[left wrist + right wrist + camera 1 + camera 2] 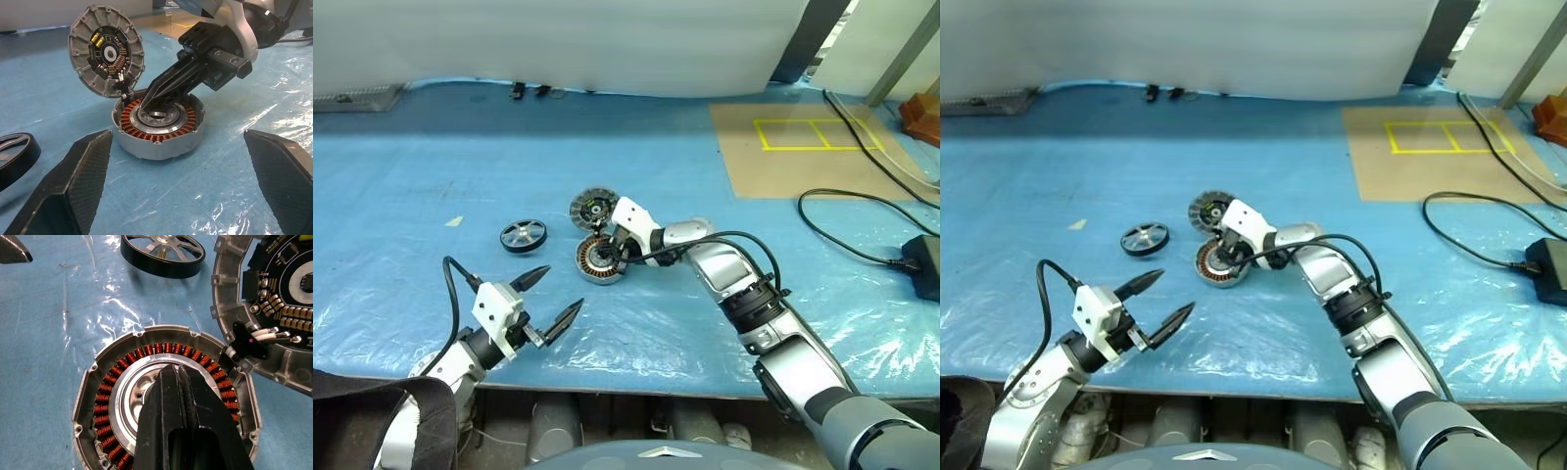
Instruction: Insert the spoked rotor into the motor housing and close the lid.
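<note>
Two pincers (554, 296), one motor housing (599, 260), one lid (592, 209), one spoked rotor (524, 236).

Big table covered in crinkly blue plastic sheeting (431, 196), white wall (558, 39) behind it, a brown cardboard sheet (803, 147) with yellow tape squares (813, 134), black cables (842, 220) trailing off right.

Grey motor housing (159, 129) with copper windings; black-rimmed spoked rotor (524, 235); blue table cover (411, 196).
</note>
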{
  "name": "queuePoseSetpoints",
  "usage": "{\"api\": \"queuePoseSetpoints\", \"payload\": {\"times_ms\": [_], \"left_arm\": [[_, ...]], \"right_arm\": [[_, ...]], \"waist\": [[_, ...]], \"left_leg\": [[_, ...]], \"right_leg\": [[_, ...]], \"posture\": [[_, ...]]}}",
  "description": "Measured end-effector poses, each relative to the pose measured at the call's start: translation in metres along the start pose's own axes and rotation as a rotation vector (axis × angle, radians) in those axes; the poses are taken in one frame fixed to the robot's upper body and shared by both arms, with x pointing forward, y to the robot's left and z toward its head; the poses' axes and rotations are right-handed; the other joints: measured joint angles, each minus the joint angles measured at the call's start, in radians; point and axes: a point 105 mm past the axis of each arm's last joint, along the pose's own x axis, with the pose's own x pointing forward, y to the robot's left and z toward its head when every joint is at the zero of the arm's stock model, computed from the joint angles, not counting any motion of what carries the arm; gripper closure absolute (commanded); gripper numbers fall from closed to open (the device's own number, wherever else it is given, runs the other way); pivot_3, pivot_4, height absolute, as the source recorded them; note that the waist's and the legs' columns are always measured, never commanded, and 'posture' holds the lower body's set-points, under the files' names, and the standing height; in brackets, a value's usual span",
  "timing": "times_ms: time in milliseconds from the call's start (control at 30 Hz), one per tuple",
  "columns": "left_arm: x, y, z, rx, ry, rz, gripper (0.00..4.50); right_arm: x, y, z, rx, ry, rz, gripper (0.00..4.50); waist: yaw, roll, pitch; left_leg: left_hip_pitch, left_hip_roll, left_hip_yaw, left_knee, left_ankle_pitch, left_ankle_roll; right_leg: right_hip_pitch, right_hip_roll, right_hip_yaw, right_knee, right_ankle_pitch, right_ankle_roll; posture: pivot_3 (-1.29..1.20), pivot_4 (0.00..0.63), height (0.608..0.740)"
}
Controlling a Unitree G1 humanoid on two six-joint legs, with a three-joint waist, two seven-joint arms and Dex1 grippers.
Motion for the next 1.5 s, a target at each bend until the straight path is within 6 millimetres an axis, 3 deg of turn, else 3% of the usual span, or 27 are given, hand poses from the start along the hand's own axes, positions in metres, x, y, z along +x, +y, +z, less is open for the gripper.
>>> {"api": "queuePoseSetpoints", "payload": {"times_ms": [600, 867, 1300, 1500], "left_arm": [[0.000, 0.002, -0.001, 0.001, 0.004, 0.004, 0.00], [0.001, 0.004, -0.003, 0.001, 0.009, -0.004, 0.00], [0.003, 0.005, -0.004, 0.003, 0.010, -0.007, 0.00], [0.003, 0.005, -0.004, 0.004, 0.008, -0.007, 0.00]], "right_arm": [[0.001, 0.016, 0.001, -0.050, -0.104, 0.052, 4.46], [-0.001, 0.012, 0.005, -0.020, -0.142, 0.038, 4.46], [-0.005, 0.012, -0.012, -0.029, -0.067, 0.081, 4.46], [-0.001, 0.009, -0.007, 0.002, -0.112, 0.048, 4.46]], "waist": [[-0.002, 0.000, 0.000], [-0.001, 0.000, 0.000], [-0.001, 0.000, 0.000], [-0.002, 0.000, 0.000]], "left_leg": [[0.000, 0.000, 0.000, 0.000, -0.002, 0.003], [0.000, 0.000, 0.000, 0.000, -0.002, 0.003], [0.000, 0.000, 0.000, 0.000, -0.002, 0.003], [0.000, 0.000, 0.000, 0.000, -0.002, 0.004]], "right_leg": [[0.000, 0.000, 0.000, 0.000, 0.000, 0.000], [0.000, 0.000, 0.000, 0.000, 0.000, 0.000], [0.001, 0.000, 0.000, 0.000, 0.000, 0.000], [0.001, 0.000, 0.000, 0.000, 0.000, 0.000]], "posture": [[0.00, 0.150, 0.740], [0.00, 0.150, 0.740], [0.00, 0.150, 0.740], [0.00, 0.150, 0.740]]}}
